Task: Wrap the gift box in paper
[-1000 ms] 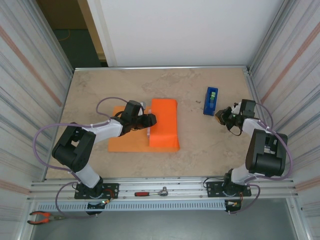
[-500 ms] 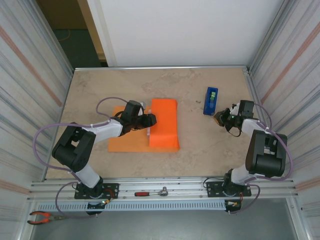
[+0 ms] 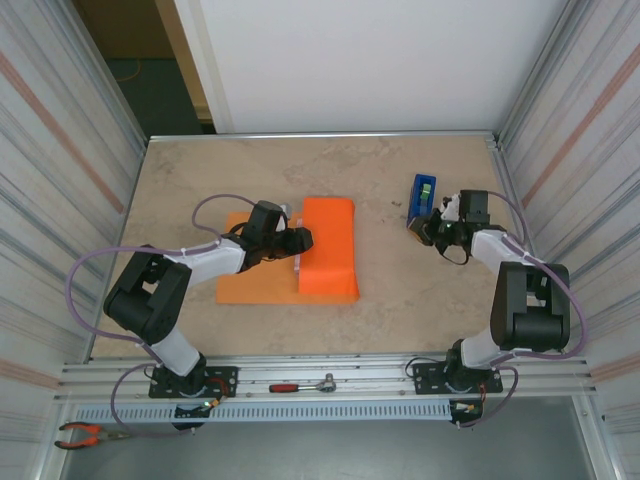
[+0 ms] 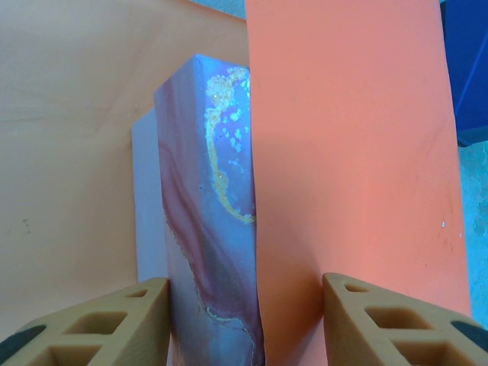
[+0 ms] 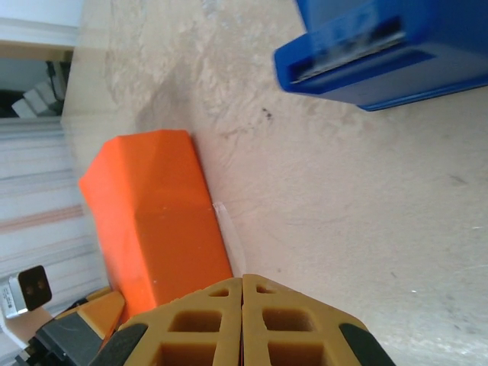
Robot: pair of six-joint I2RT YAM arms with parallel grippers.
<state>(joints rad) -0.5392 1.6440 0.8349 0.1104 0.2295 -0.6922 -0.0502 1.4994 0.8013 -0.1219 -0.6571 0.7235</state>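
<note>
Two fingers of the left gripper (image 4: 245, 305) are spread halfway, set astride the gift box (image 4: 210, 229) at mid-table (image 3: 400, 300), where the paper (image 4: 351, 152) is draped over it; whether anything is clamped cannot be told. The right gripper (image 5: 242, 320) is pressed shut, holding a piece of clear tape, just beside the blue tape dispenser (image 5: 366, 53).

I see my right tool (image 3: 428, 230) has swung left, away from its base, and now sits just beside the near end of the blue tape dispenser (image 3: 421, 197).
</note>
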